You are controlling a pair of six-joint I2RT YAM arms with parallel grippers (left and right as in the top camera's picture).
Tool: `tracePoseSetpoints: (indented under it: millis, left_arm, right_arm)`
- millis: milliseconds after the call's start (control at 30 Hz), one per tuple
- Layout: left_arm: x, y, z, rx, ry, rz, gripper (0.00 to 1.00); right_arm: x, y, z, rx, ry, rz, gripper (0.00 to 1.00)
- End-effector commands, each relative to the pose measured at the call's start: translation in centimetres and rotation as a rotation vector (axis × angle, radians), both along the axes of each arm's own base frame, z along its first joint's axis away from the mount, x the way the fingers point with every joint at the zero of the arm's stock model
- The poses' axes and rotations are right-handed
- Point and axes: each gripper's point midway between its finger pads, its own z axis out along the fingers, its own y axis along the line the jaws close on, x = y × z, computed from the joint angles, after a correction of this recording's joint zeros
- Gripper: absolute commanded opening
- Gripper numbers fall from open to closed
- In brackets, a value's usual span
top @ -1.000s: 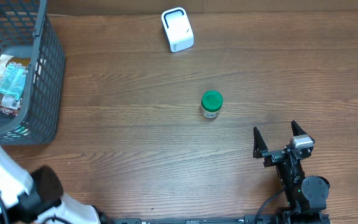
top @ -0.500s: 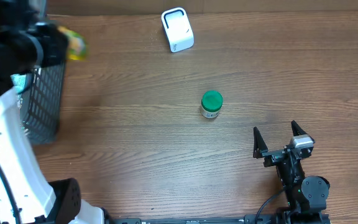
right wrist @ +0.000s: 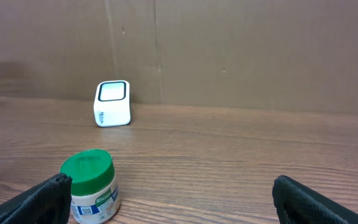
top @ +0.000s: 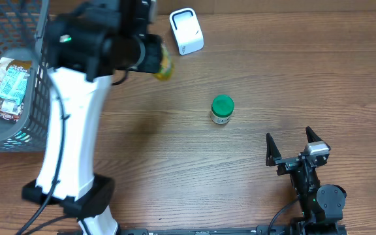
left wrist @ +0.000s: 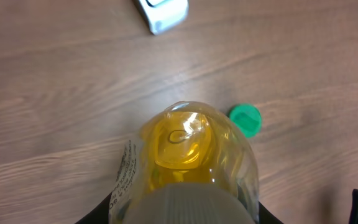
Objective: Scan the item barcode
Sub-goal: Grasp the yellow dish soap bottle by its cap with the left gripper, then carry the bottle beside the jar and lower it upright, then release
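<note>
- Left hand (top: 152, 55) clamped round a yellow bottle (left wrist: 188, 158), bottle raised above the surface (top: 305, 72), left of middle toward the far edge.
- White scanner (top: 187, 31) by the far edge, just beside the bottle.
- Right hand (top: 288, 136) spread wide, empty, near the right front corner.
- Green-lidded jar (top: 222, 109) upright mid-surface.
- Grey basket (top: 44, 78) at the far left corner.

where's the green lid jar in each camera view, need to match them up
Overhead: the green-lid jar stands just right of picture centre.
Left wrist: the green-lid jar is right of centre, beside the yellow bottle that fills the foreground.
Right wrist: the green-lid jar is at lower left, close to the camera.
Shared landmark: the white scanner shows in all three.
</note>
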Motion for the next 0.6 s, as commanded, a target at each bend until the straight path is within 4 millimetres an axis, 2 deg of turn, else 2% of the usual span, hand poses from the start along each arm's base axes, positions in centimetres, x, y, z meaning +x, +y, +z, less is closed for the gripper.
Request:
tracePoseSetpoints:
  millis: [0,133,200,300,567]
  left_arm:
    - [0.6,-2.2,-2.2,-0.015,0.068,-0.002,0.04]
    - [1.2,-3.8,-4.8,0.001,0.133,-0.006,0.04]
    - [1.8,-4.9,-6.8,0.016,0.175,0.000,0.06]
    - [2.4,-5.8,-8.2,0.027,0.193,-0.011,0.07]
    - [3.9,-7.1,-12.3,0.114,0.228,0.077,0.08]
  right_arm:
    - [0.0,0.1,-0.2,-0.001,-0.002,0.005,1.00]
    - [0.0,0.1,-0.2,-0.001,-0.002,0.005,1.00]
    - [0.0,0.1,-0.2,-0.001,-0.002,0.005,1.00]
    - [0.0,0.1,-0.2,-0.001,-0.002,0.005,1.00]
    - [0.0,0.1,-0.2,-0.001,-0.002,0.005,1.00]
